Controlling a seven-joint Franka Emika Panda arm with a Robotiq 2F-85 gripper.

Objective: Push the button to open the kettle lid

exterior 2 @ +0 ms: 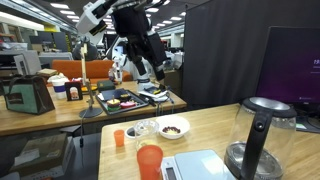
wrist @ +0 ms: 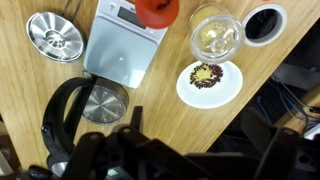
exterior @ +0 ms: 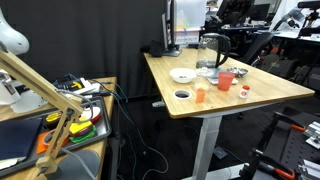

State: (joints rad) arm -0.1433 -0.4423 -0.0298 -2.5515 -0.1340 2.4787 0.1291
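The glass kettle (exterior: 212, 50) with black handle stands at the back of the wooden table (exterior: 270, 88). It shows close up in an exterior view (exterior 2: 262, 140). From above in the wrist view the kettle (wrist: 90, 105) sits at lower left, its handle to the left. The kettle lid (exterior 2: 265, 103) is down on the top; it also shows in the wrist view (wrist: 102, 102). My gripper (wrist: 195, 125) is a dark blur at the bottom, high above the table, fingers apart and empty. My arm (exterior 2: 135, 30) hangs above and beside the kettle.
On the table are a white scale (wrist: 125, 45), a red cup (wrist: 155, 10), a glass bowl (wrist: 215, 35), a white bowl of beans (wrist: 210, 80), a dark cable hole with a white rim and a round metal disc (wrist: 55, 35). A small orange cup (exterior: 200, 95) stands near the front edge.
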